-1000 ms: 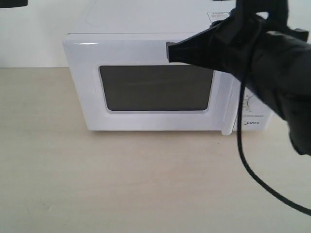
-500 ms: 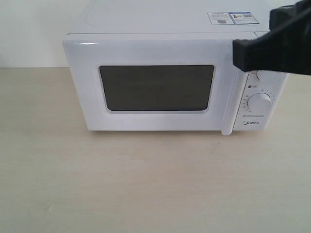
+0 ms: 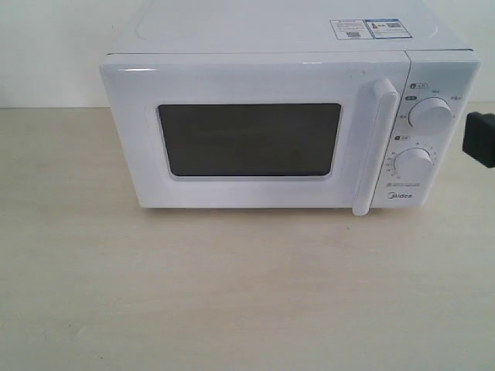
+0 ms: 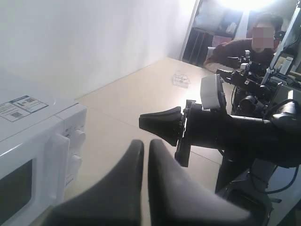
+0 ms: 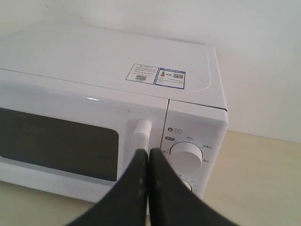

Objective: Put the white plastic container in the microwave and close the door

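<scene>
Sitting on the pale surface (image 3: 232, 294), the microwave (image 3: 255, 77) has its door (image 3: 139, 139) shut. The exterior view catches just the right hand (image 3: 479, 139) beside the dials (image 3: 429, 116); the wrist views show it and the left hand (image 4: 146, 146) clenched, empty.

The dark window (image 3: 249, 139) of the door (image 3: 232, 81) lets nothing of the inside of the microwave (image 3: 271, 35) show. The print on the stickers (image 3: 369, 28) is too small to read. The right gripper (image 3: 476, 139) appears in the exterior view only as a black end cut off by the frame's edge. In the right wrist view its fingers (image 5: 136, 188) cover most of the lower dial (image 5: 186, 184) and the foot of the handle (image 5: 141, 136). In the left wrist view the microwave is cropped, a person's face (image 4: 263, 33) is blurred, and a small clear thing (image 4: 181, 79) on the far table cannot be identified.
</scene>
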Controlling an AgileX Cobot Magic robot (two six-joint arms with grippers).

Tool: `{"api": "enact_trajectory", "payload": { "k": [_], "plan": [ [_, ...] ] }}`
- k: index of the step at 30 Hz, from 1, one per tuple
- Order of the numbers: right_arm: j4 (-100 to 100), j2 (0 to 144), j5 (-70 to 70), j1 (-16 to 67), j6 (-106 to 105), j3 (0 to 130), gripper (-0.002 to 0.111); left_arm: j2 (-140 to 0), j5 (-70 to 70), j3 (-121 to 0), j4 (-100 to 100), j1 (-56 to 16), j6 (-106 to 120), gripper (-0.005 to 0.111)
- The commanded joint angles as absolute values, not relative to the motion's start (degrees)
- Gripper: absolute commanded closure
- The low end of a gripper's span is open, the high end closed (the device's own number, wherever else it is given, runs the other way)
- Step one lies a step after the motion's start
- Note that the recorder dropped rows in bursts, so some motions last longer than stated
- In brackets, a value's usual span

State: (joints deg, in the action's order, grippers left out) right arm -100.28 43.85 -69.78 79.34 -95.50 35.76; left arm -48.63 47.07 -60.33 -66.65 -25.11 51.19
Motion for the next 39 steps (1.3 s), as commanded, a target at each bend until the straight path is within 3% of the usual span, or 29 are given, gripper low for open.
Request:
{"api": "enact_trajectory", "payload": {
  "k": [1, 24, 32, 39],
  "plan": [
    [-99.9, 43.6, -70.0, 79.4, -95.4, 35.4, 0.108, -48.4, 46.3, -60.2, -67.5, -25.4, 51.5, 0.102],
    [-99.9, 43.6, -70.0, 79.4, -95.2, 35.4, 0.108, -47.9, 45.6, -60.3, -64.9, -25.4, 54.6, 0.102],
    [-99.9, 43.6, -70.0, 79.4, -95.2, 35.4, 0.108, -39.3, 39.3, -59.8, -54.4, -24.9, 51.5, 0.102],
    [-99.9, 43.6, -70.0, 79.4, -95.0, 35.4, 0.108, -27.6, 33.4, -54.8, -54.3, -19.2, 48.9, 0.102]
  ]
}}
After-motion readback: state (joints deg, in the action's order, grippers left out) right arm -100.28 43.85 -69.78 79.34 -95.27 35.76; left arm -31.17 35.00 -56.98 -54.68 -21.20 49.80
